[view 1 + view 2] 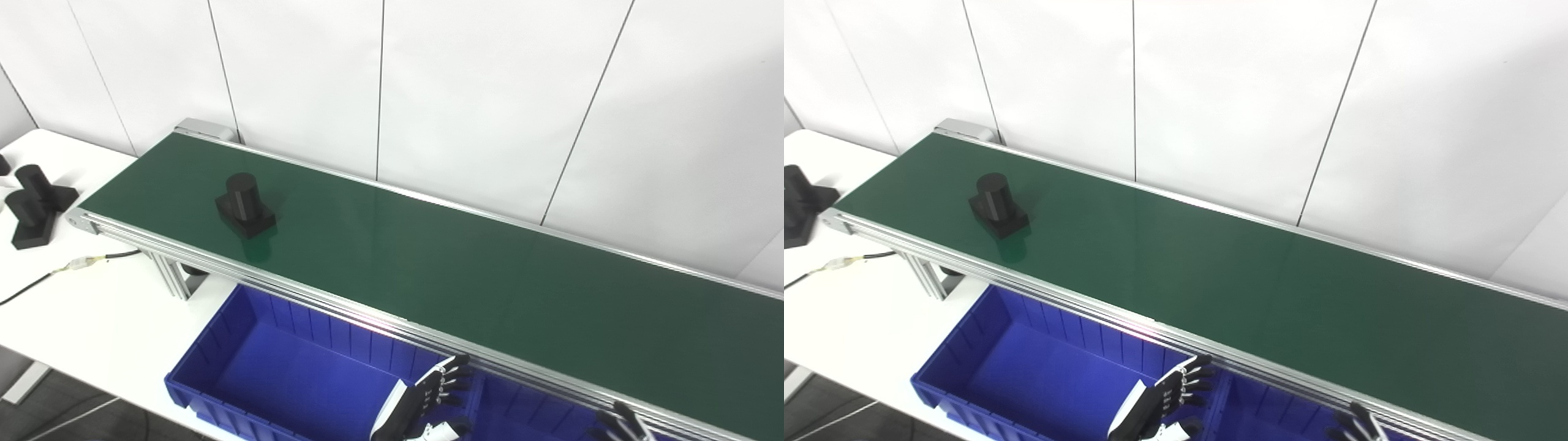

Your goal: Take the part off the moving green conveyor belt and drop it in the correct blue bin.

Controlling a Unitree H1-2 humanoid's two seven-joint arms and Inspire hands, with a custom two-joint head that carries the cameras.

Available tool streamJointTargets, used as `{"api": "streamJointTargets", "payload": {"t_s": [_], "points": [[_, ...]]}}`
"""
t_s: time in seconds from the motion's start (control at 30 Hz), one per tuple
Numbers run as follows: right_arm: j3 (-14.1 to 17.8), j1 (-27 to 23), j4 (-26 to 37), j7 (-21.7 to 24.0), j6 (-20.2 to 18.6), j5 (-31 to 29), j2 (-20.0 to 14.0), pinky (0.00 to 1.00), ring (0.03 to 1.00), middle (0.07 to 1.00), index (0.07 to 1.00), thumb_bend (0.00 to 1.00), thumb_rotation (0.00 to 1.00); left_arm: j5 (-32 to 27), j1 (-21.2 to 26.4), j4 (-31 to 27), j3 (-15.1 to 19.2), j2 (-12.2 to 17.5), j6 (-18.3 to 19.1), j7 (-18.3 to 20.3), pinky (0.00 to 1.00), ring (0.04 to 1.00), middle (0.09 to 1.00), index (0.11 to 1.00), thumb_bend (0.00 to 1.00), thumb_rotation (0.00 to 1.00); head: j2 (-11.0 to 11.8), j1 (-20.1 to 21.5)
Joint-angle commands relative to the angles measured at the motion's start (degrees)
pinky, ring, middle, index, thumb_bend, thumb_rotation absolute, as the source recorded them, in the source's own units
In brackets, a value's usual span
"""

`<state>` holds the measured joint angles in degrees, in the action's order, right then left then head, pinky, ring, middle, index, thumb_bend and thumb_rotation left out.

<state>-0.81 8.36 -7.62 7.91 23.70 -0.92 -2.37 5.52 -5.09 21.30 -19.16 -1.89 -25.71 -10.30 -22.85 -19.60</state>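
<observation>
left hand (432, 392): empty, fingers spread, low over the blue bin (202, 367)
right hand (618, 424): only fingertips in view, state can't tell
part (244, 205): upright on conveyor belt (490, 275), far left end
relation: part up-left of both hands, left hand nearer

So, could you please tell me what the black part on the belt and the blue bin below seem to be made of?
Black cylinder-on-block part: probably matte plastic, dull with no glints. Long blue ribbed bin: likely moulded plastic, smooth with a slight sheen and moulded wall ribs.
</observation>
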Motion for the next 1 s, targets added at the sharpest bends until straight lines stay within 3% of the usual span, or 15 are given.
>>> {"api": "streamJointTargets", "payload": {"t_s": [0.0,0.1,0.23,0.5,0.87,0.97], "points": [[-0.05,-0.29,4.85,-1.27,3.20,1.29,0.12,0.62,0.709,0.772,0.843,0.59,0.70,-0.17,0.95,-0.45,-0.23,0.02,-1.22,-0.54,0.74,0.814,0.858,0.899,0.92,0.77,-0.09,-0.03],[-0.15,-0.21,9.82,-2.57,3.05,3.22,0.10,0.61,0.707,0.763,0.839,0.59,0.70,-0.54,1.05,-0.21,-0.05,0.03,-1.22,-0.27,0.75,0.817,0.858,0.900,0.92,0.77,0.03,0.78],[-0.26,-0.83,15.79,-2.55,0.12,3.18,-0.45,0.61,0.711,0.766,0.839,0.57,0.66,-0.78,1.24,0.03,-0.03,0.01,-1.22,-0.23,0.75,0.818,0.860,0.901,0.91,0.77,0.11,1.25],[-0.61,-4.65,27.17,-1.29,-10.04,4.15,-3.10,0.63,0.744,0.799,0.858,0.56,0.65,-0.61,1.79,0.50,-0.47,0.17,-1.22,-0.51,0.75,0.824,0.869,0.907,0.91,0.79,0.06,2.03],[-3.05,-13.41,30.80,0.93,-22.93,10.03,-4.84,0.65,0.767,0.829,0.881,0.59,0.68,-0.92,2.29,0.86,-0.72,0.35,-1.22,-0.21,0.74,0.827,0.871,0.910,0.91,0.80,-0.32,3.75],[-4.07,-17.31,29.97,1.49,-25.74,11.29,-4.63,0.66,0.786,0.842,0.887,0.52,0.57,-0.87,2.30,0.81,-0.82,0.42,-1.22,-0.21,0.75,0.832,0.875,0.917,0.91,0.81,-0.40,4.03]]}}
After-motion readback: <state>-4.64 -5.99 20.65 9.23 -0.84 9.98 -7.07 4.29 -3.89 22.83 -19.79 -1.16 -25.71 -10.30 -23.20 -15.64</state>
